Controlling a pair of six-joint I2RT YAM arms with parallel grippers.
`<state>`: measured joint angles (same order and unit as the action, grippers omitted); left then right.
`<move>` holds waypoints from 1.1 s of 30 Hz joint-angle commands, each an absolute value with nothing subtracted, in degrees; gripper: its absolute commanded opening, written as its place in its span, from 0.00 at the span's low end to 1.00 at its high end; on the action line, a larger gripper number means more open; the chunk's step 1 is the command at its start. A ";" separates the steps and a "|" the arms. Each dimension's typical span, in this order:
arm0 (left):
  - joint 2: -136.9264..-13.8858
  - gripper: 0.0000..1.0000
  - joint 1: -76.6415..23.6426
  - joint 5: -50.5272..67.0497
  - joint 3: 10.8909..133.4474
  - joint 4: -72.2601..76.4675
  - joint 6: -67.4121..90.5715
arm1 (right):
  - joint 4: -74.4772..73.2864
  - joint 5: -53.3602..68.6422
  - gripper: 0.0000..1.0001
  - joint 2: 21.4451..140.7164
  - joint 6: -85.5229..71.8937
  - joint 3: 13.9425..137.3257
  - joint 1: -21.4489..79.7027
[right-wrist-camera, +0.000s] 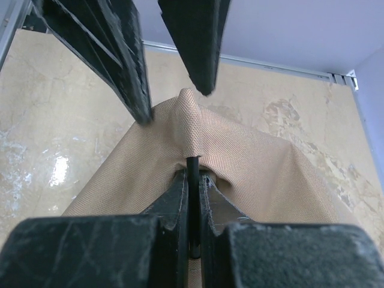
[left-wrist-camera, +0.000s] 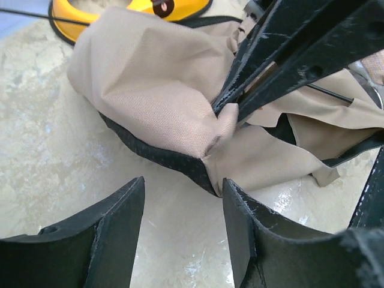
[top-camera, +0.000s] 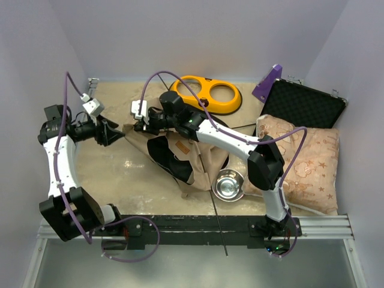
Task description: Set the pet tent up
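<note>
The right gripper (right-wrist-camera: 192, 180) is seen clamped on a thin black pole (right-wrist-camera: 192, 166) at a peaked corner of the pet tent (right-wrist-camera: 252, 162). Only part of the pole is hidden inside the woven tan fabric. The left gripper (left-wrist-camera: 183, 210) is held spread with nothing between its fingers, just beside that corner but apart from it. The tent is seen crumpled on the mottled beige table (top-camera: 120, 174), black lining exposed at its folds, with a yellow feeder (top-camera: 207, 93) behind it and a steel bowl (top-camera: 228, 184) just beside it.
</note>
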<state>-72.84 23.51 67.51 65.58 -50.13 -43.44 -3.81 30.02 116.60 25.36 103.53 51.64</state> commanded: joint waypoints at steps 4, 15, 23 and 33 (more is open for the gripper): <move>-70.75 0.58 26.02 79.01 70.31 -64.24 -62.65 | -4.48 29.71 0.00 113.11 24.08 102.92 50.27; -69.96 0.44 25.49 78.58 70.49 -51.69 -53.71 | -4.66 29.79 0.00 112.76 24.78 102.57 50.45; -70.05 0.32 21.28 77.08 69.70 -47.81 -50.89 | -4.83 29.79 0.00 112.94 25.05 102.83 50.54; -70.57 0.18 16.97 73.48 68.03 -43.77 -47.20 | -4.48 30.06 0.00 112.94 25.14 102.92 50.89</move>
<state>-71.22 18.46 74.30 68.64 -47.48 -48.36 -3.77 30.74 116.53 25.56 103.24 51.62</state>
